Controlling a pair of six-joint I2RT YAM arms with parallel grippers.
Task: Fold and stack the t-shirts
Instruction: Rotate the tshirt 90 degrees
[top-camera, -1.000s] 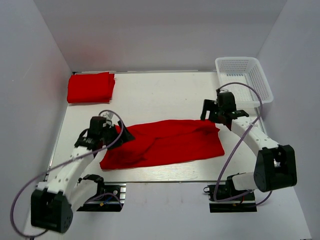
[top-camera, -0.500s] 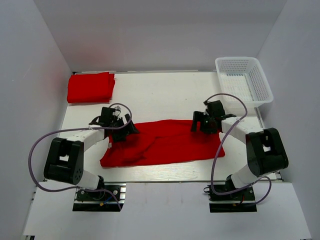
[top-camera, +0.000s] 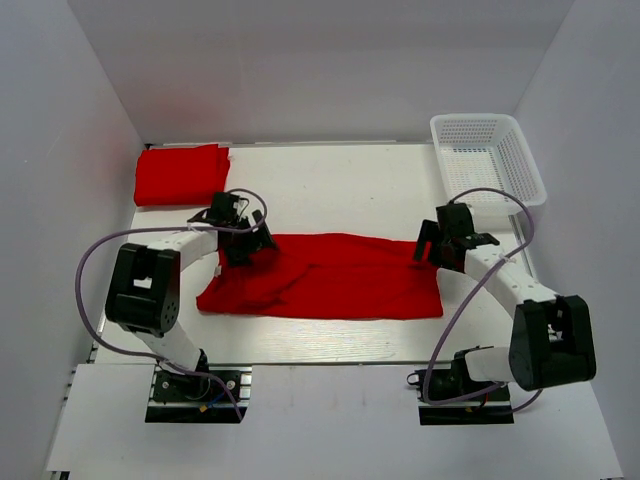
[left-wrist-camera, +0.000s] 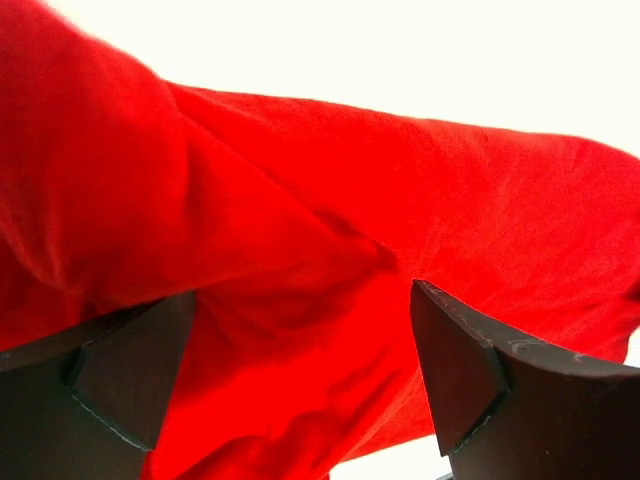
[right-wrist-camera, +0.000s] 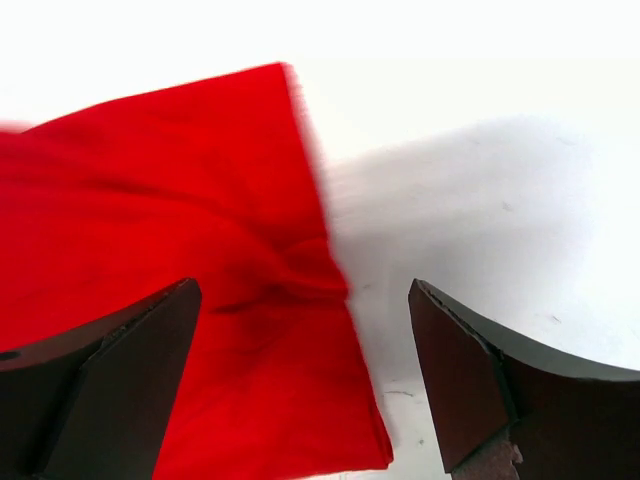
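A red t-shirt (top-camera: 330, 277) lies folded lengthwise in a long strip across the middle of the table. My left gripper (top-camera: 245, 243) is open over the strip's far left corner, with red cloth (left-wrist-camera: 300, 260) filling the space under its jaws. My right gripper (top-camera: 432, 247) is open over the strip's far right corner; the cloth's right edge (right-wrist-camera: 330, 300) runs between its jaws with bare table to the right. A second red t-shirt (top-camera: 181, 174) lies folded at the far left corner of the table.
A white mesh basket (top-camera: 488, 158) stands at the far right corner. The white table (top-camera: 330, 190) ends at walls on the left, back and right.
The shirt has shifted slightly back and lies straighter, making a neater strip. Both grippers have let go and now sit open above its far corners.
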